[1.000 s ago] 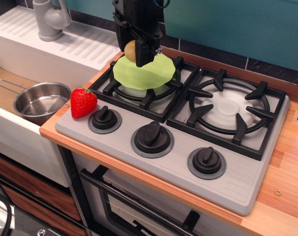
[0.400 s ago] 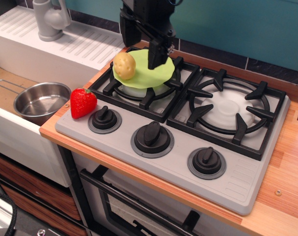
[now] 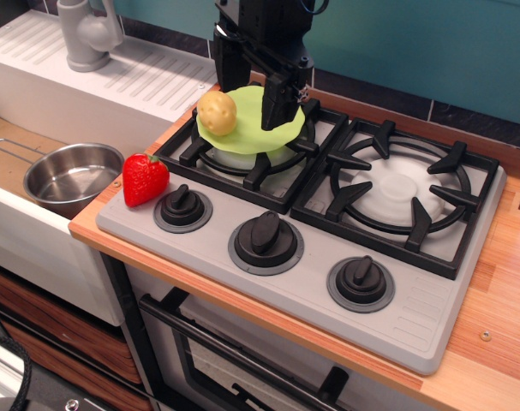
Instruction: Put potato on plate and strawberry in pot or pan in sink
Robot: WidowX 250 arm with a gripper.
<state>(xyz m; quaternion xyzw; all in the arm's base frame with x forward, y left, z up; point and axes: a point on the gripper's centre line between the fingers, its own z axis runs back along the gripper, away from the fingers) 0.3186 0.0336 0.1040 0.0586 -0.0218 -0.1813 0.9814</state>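
While the potato [image 3: 217, 114] sits on the near-left edge of the lime-green plate [image 3: 251, 127], the black gripper [image 3: 253, 81] hangs over the plate with its jaws spread and nothing between them; one finger [image 3: 278, 101] points down at about 3 o'clock from the potato, and the other stands at roughly 12 o'clock behind it, though whether either tip touches the plate is hard to judge from this angle. The plate rests on the black grate of the left burner [image 3: 242, 158] of a grey toy stove [image 3: 328, 257]; the right burner [image 3: 401, 193] lies at 3 o'clock from it. The red strawberry [image 3: 145, 178] lies on the stove's near-left corner, at 7 o'clock from the plate and just beside the leftmost of three black knobs [image 3: 182, 205]; the steel pot [image 3: 71, 175] sits in the sink [image 3: 11, 154] at 9 o'clock from the strawberry, its wire handle pointing left; a grey tap [image 3: 86, 32] stands on the ribbed white drainboard [image 3: 148, 77] at 12 o'clock from the pot; the wooden tabletop [image 3: 508, 282] frames the stove.
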